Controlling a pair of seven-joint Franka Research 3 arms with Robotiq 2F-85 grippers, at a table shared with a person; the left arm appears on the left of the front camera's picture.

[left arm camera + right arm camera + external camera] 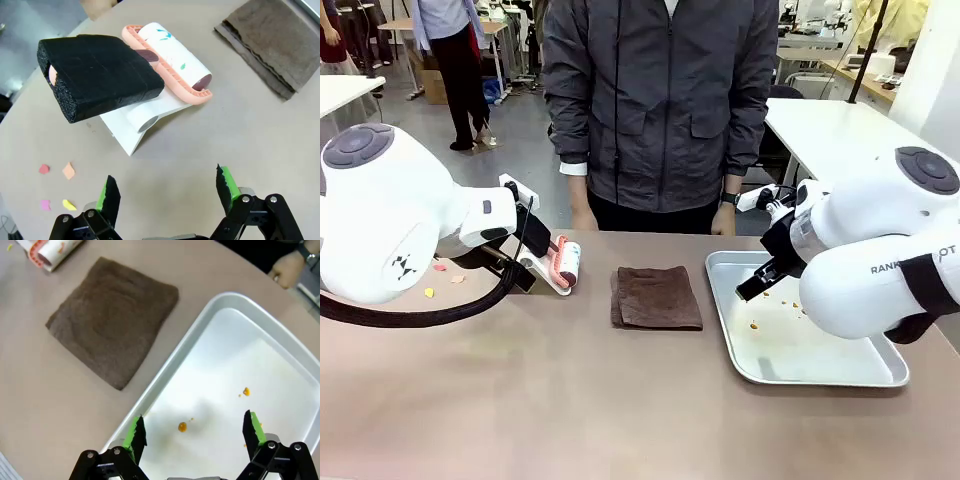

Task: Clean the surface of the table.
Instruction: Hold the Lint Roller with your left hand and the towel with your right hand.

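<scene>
Tabletop (pixel 570 400) check, both arms empty

Brownish tabletop spans the front view between robot and person; left claw (pixel 167 185) has jaws wide apart, gripping nothing, hovering over bare surface near lint roller (pixel 172 55); roller has black foam handle (pixel 100 75) and rests on white stand (pixel 137 117); coloured paper scraps (pixel 68 170) lie on the surface close by; folded brown cloth (pixel 656 297) lies flat mid-tabletop; right claw (pixel 194 430) also spread open and empty, above silver tray (pixel 820 345) holding a few orange crumbs (pixel 182 427)
</scene>
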